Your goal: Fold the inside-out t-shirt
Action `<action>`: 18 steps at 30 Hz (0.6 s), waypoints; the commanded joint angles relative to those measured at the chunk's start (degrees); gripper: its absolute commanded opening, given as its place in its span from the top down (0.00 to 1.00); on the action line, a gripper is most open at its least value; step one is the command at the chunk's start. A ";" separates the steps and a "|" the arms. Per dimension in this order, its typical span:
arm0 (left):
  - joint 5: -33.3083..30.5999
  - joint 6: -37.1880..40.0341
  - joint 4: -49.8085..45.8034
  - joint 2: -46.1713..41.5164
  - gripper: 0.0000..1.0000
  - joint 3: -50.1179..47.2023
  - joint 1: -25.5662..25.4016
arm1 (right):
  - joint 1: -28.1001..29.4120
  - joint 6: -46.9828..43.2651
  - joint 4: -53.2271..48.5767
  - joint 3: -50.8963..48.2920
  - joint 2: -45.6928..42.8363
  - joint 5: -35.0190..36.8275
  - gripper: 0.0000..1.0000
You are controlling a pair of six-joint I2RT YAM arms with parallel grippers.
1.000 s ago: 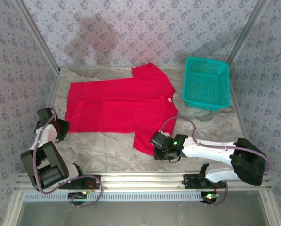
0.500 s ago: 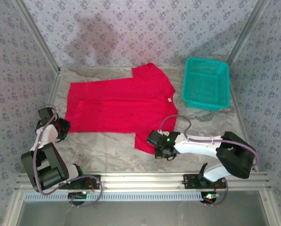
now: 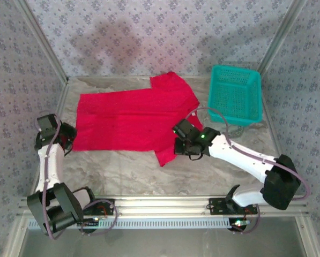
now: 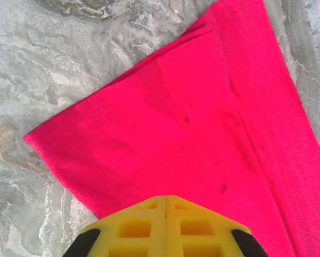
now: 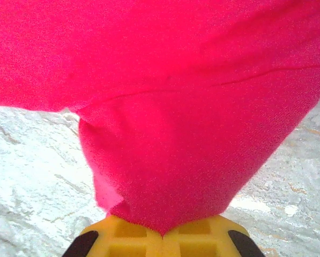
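Container: the teal mesh basket (image 3: 229, 118) is standing at the far right of the desk (image 3: 122, 171). It is sitting just beside the garment's collar end without touching it. Its mesh floor is showing bare from above.

Garment: the inside-out t-shirt (image 3: 127, 120) is lying spread across the middle of the marbled desk. Its hem is pointing left, one sleeve toward the far wall and the other toward the arms. Most of the red cloth is resting flat.

Right tool (image 3: 177, 143): it is clenching the cloth by the near sleeve, at the collar end. The right wrist view is showing red fabric running into the closed yellow pads and hanging clear of the desk in a gathered fold.

Left tool (image 3: 69, 140): it is hanging empty by the near hem corner at the shirt's left end. In the left wrist view the yellow pads are meeting empty above the cloth, and the fabric beyond them is lying flat.
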 commanded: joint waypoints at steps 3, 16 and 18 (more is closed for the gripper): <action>0.31 -0.10 -2.35 -0.17 0.97 0.00 -0.52 | -1.44 -1.30 -1.80 -0.35 -0.24 -3.86 1.00; 0.62 3.47 -3.39 6.06 0.46 -2.94 -1.06 | -8.98 -3.29 2.50 1.52 10.70 -8.29 1.00; -0.19 3.62 -3.25 7.33 0.46 -3.95 -1.06 | -10.09 -4.67 2.44 4.58 14.35 -8.17 1.00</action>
